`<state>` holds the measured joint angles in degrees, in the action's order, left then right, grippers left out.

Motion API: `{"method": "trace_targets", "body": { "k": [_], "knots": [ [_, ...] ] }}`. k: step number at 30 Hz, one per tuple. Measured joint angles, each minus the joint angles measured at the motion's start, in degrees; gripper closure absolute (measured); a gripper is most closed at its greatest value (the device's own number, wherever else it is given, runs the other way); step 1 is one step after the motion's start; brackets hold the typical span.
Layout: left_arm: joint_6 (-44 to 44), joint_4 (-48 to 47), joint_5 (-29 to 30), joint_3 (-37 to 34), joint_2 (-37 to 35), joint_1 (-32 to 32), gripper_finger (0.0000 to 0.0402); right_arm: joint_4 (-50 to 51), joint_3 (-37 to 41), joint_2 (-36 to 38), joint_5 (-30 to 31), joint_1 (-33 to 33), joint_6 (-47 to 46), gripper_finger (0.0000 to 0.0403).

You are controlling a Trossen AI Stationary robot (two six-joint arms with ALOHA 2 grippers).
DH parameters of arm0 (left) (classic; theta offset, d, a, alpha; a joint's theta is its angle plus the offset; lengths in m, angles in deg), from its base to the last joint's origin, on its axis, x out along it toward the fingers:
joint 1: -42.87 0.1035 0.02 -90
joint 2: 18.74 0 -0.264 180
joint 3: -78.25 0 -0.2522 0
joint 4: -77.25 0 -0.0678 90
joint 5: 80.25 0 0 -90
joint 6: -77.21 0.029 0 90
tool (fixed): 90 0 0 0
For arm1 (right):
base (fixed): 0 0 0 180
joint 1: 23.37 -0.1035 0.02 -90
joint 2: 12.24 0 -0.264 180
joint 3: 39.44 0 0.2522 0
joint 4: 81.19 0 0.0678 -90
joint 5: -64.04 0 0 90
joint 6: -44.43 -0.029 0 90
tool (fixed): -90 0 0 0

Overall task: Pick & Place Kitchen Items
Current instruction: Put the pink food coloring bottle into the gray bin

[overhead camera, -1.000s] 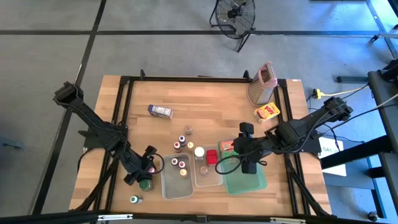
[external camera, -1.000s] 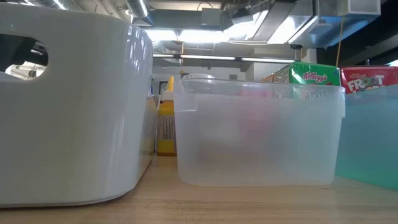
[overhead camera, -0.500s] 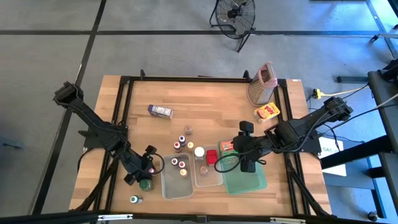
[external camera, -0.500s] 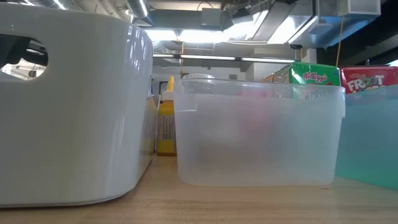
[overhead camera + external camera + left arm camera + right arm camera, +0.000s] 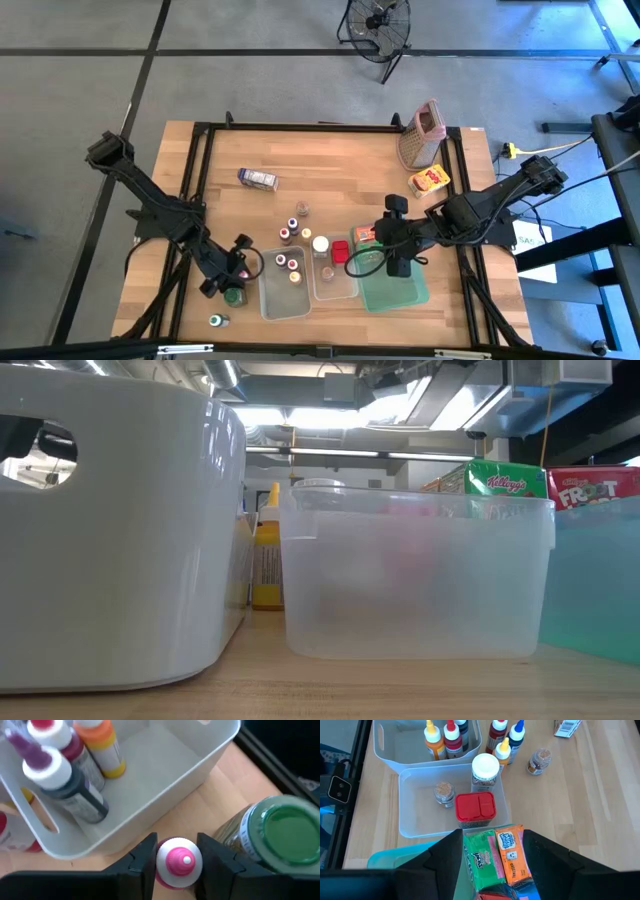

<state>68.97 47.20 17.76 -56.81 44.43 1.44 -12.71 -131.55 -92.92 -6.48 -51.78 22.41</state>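
Pink-capped small bottle (image 5: 179, 867) sits right between the two fingers (image 5: 142, 862) of the left hand (image 5: 238, 272), narrow gap, fingers just beside the cap on both sides; cannot tell if they actually touch it. It stands on the tabletop (image 5: 330, 165) just outside the white tub (image 5: 165, 775), near the tabletop's front left. A green-lid jar (image 5: 272, 837) stands just beside that bottle, also outside the tub. Inside the white tub: an orange-capped bottle (image 5: 102, 747), a red-capped one (image 5: 62, 742) and a white-capped dark one (image 5: 60, 782), upright and close together. In the high view another small green-capped jar (image 5: 215, 321) stands alone near the front edge, apart from the hand. The clear tub (image 5: 420, 815) next to the white one holds a red-lid jar (image 5: 475, 808), a white-lid jar (image 5: 485, 770) and a small spice jar (image 5: 443, 793). Right hand (image 5: 398, 262) hangs over the green tray (image 5: 395, 292), fingers moderately apart with nothing seen between them; under it lie a green carton (image 5: 480, 857) and an orange carton (image 5: 512, 852) side by side. More little bottles (image 5: 297, 212) stand loose mid-tabletop behind the tubs. A blue-purple carton (image 5: 258, 179) lies further back left, a yellow carton (image 5: 429, 181) back right, near the grater (image 5: 421, 133). Low view shows only the tub walls, a yellow bottle (image 5: 266, 550) between them and cereal cartons (image 5: 508, 482) behind.
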Motion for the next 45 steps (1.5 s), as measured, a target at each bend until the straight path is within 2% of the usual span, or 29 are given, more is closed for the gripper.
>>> {"method": "trace_targets", "body": {
  "k": [10, 13, 20, 24, 31, 37, 40, 45],
  "knots": [
    [0.52, -1.02, 1.10, 0.33, -3.63, 1.26, 0.0287, 0.07, 0.00, 0.00, -0.02, 0.00, 0.02, 0.0192],
    [-0.34, -5.77, 1.76, 2.49, -3.96, 1.57, 0.0287, 0.09, 0.00, 0.00, -0.02, 0.00, 0.04, 0.0192],
    [-1.59, -21.10, 5.26, 12.51, -3.99, 2.05, 0.0287, 0.31, 0.00, 0.02, -0.04, -0.02, 0.45, 0.0192],
    [0.31, -24.29, -0.11, 17.91, -3.98, 4.18, 0.0287, 0.31, 0.00, 0.00, -0.04, -0.02, 1.07, 0.0192],
    [8.96, -24.80, -6.94, 24.25, -2.73, 9.11, 0.0287, 0.23, 0.00, 0.00, -0.03, -0.02, 3.04, 0.0192],
    [15.16, -17.31, -17.60, 23.87, -0.07, 12.47, 0.0287, -0.10, -0.02, -1.00, 0.91, -0.02, 4.49, 0.0192],
    [18.50, -15.18, -17.08, 23.85, 2.52, 13.41, 0.0287, -0.21, 0.00, -2.40, 1.92, 0.06, 6.16, 0.0192],
    [19.72, -16.15, -11.96, 23.74, 6.72, 16.27, 0.0287, -0.77, 0.02, -4.64, 1.92, 0.28, 9.28, 0.0192]
  ]
}}
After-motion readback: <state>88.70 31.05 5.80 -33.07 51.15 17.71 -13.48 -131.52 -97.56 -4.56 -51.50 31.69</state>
